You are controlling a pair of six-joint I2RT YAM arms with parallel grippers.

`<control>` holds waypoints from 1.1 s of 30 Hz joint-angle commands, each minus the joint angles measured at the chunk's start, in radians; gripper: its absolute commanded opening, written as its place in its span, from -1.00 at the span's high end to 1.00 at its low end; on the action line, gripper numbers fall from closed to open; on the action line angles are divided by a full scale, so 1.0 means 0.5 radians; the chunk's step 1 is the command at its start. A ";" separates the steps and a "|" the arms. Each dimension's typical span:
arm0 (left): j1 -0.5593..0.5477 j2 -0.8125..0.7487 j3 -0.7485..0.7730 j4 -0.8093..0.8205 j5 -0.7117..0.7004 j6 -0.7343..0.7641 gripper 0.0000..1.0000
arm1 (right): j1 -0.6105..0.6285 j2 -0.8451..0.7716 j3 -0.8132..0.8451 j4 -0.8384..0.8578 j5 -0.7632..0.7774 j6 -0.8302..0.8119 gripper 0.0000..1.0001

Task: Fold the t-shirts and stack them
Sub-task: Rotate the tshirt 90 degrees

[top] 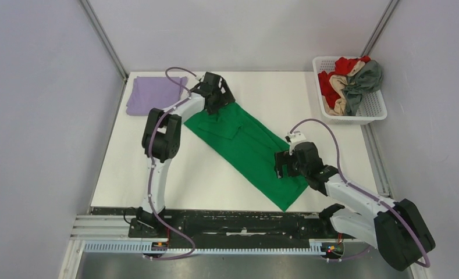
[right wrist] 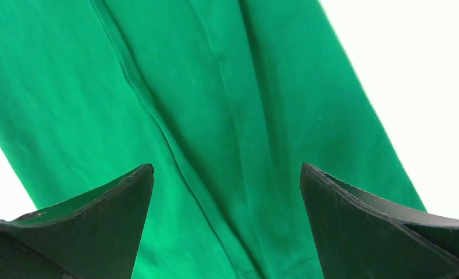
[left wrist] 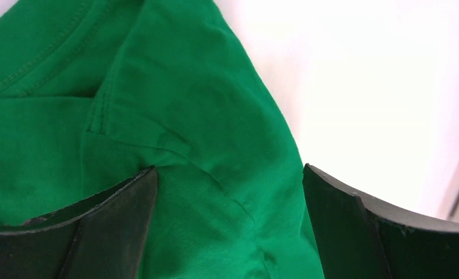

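Note:
A bright green t-shirt (top: 244, 145) lies folded into a long diagonal strip across the white table, from the far left to the near middle. My left gripper (top: 217, 99) is open just above its far collar end; the left wrist view shows green cloth (left wrist: 203, 116) between the spread fingers. My right gripper (top: 283, 165) is open above the strip's near end; the right wrist view shows folded green cloth (right wrist: 215, 116) between the spread fingers. A folded lavender t-shirt (top: 154, 95) lies flat at the far left corner. Red, beige and dark grey t-shirts (top: 349, 81) are heaped in the basket.
A white lattice basket (top: 375, 107) stands at the far right of the table. Grey walls and metal frame posts close in the table on the left, back and right. A black rail (top: 227, 224) runs along the near edge.

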 commanded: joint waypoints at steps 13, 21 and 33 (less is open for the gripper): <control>-0.021 1.337 1.762 0.798 0.395 -0.610 -0.99 | 0.782 0.273 -0.020 -0.038 -0.369 0.081 -0.96; -0.100 1.330 1.805 0.938 0.252 -0.426 -0.99 | 1.217 0.482 0.210 0.120 -0.127 0.069 -0.96; -0.204 0.529 1.565 0.668 0.557 -0.005 -0.99 | 1.214 -0.001 0.278 0.258 0.286 0.187 -0.96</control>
